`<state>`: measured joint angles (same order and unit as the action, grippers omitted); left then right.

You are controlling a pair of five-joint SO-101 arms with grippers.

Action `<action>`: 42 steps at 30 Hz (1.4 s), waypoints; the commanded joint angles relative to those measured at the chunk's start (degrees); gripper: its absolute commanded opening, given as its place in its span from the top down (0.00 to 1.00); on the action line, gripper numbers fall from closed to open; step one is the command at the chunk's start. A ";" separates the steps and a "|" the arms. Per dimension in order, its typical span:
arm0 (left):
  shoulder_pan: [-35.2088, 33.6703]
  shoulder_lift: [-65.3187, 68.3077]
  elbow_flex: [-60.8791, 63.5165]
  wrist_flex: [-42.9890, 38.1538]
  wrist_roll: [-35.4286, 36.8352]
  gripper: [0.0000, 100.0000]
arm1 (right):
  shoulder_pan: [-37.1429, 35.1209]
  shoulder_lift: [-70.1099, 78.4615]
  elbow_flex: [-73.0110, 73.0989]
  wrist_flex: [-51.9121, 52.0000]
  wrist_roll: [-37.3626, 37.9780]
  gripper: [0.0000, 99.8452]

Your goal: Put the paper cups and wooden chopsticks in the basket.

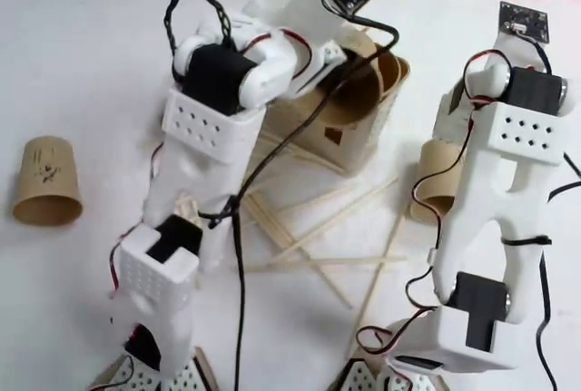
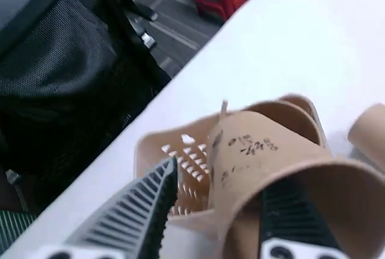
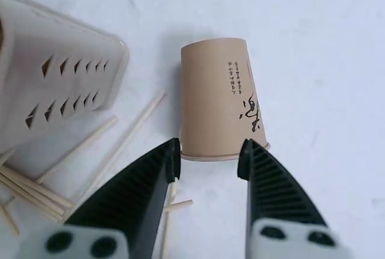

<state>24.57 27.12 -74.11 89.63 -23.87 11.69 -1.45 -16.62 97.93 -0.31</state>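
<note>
Counting up what is done: one cup is seen down inside the basket, so the job is judged to be near its start.

One brown paper cup (image 2: pixel 264 151) is held up at the pale plastic basket with slits in its sides (image 2: pixel 180 154). The left gripper (image 2: pixel 225 178) is clamped on the cup's wall, w/ one finger inside the cup & one outside. This cup is judged to be close to going in.

A second brown paper cup (image 3: pixel 219 97) is lying on its side on the white table (image 1: pixel 91 73), near the basket. The right gripper (image 3: pixel 210 148) is spread apart at the cup's rim end, w/ nothing gripped.

A third brown paper cup (image 1: pixel 45 182) is lying on its side far off at the other side of the table, untouched.

The thin wooden chopsticks (image 1: pixel 309 228) are scattered in a crossed heap on the table between the two arms, next to the basket. One is seen inside it.

Count: 4 cups for sure. A curved brown edge in the basket is the 4th. Chopsticks: approx. 7, hard to count as they are crossed. 1 basket.

Left to do: the other 3 cups, the other sticks.
</note>
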 commanded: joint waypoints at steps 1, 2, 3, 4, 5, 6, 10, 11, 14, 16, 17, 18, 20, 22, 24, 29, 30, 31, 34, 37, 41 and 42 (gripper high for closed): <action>0.31 -0.48 -1.93 -4.92 0.79 0.78 | 0.57 -0.84 -0.35 -0.22 -0.09 0.83; 0.31 -0.40 -1.93 -5.71 0.88 0.78 | 0.57 -0.84 -0.26 -0.22 -0.09 0.83; 0.57 -0.31 -1.85 -6.33 0.97 0.78 | 0.57 -0.84 -0.26 -0.22 -0.09 0.83; 0.75 -0.31 -1.85 -6.77 0.97 0.78 | 0.57 -0.84 -0.26 -0.22 -0.09 0.83; 0.75 -0.31 -1.85 -6.95 0.97 0.78 | 0.57 -0.84 -0.26 -0.22 -0.09 0.83; 0.84 -0.31 -1.85 -7.38 1.05 0.78 | 0.57 -0.84 -0.26 -0.13 -0.09 0.83; 0.40 -0.31 -1.85 -8.44 1.05 0.78 | 0.57 -0.84 -0.26 -0.13 -0.09 0.83; 0.31 -0.31 -1.85 -8.26 1.05 0.78 | 0.57 -0.84 -0.26 -0.13 -0.09 0.83; -0.48 -0.75 -2.29 -7.30 1.05 0.78 | 0.57 -0.84 -0.44 -0.04 -0.09 0.83; -1.27 -0.92 -2.46 -5.98 0.88 0.78 | 0.75 -0.92 -0.70 -0.04 0.53 0.83; -1.45 -1.01 -2.46 -5.27 0.79 0.78 | 1.01 -1.10 -0.70 -0.04 2.55 0.83; -2.33 -1.01 -2.46 -4.13 0.70 0.78 | 1.27 -1.63 -0.70 0.04 5.10 0.83; -3.91 -1.01 -2.46 -1.58 0.70 0.78 | 1.63 -3.38 -0.53 0.13 9.58 0.83; -5.93 -1.01 -2.46 1.05 0.70 0.78 | 2.86 -5.58 -0.18 0.22 14.24 0.83; -7.87 -1.63 -2.90 3.87 0.70 0.78 | 3.91 -7.69 -0.18 0.22 19.25 0.83; -11.91 -5.14 -7.38 12.13 -1.76 0.77 | 5.23 -11.56 5.27 0.22 34.46 0.83; -12.44 -6.02 -7.82 12.84 -2.99 0.77 | 5.05 -12.26 7.38 0.22 37.36 0.83; -13.32 -6.90 -7.47 12.84 -3.87 0.77 | 4.97 -13.05 9.67 0.22 40.18 0.83; -17.01 -9.80 -4.13 12.84 -4.22 0.77 | 5.14 -14.73 16.09 0.13 48.26 0.83; -20.09 -13.23 1.76 12.84 -4.22 0.77 | 5.23 -15.16 21.36 -0.04 56.35 0.82; -22.90 -19.56 11.60 12.84 -7.56 0.77 | 5.23 -15.60 25.41 -1.10 64.09 0.72; -23.52 -21.49 14.24 12.84 -8.53 0.77 | 5.32 -15.60 25.85 -1.98 64.79 0.69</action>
<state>3.03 12.62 -65.41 102.29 -30.02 16.35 -14.37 8.70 97.67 60.88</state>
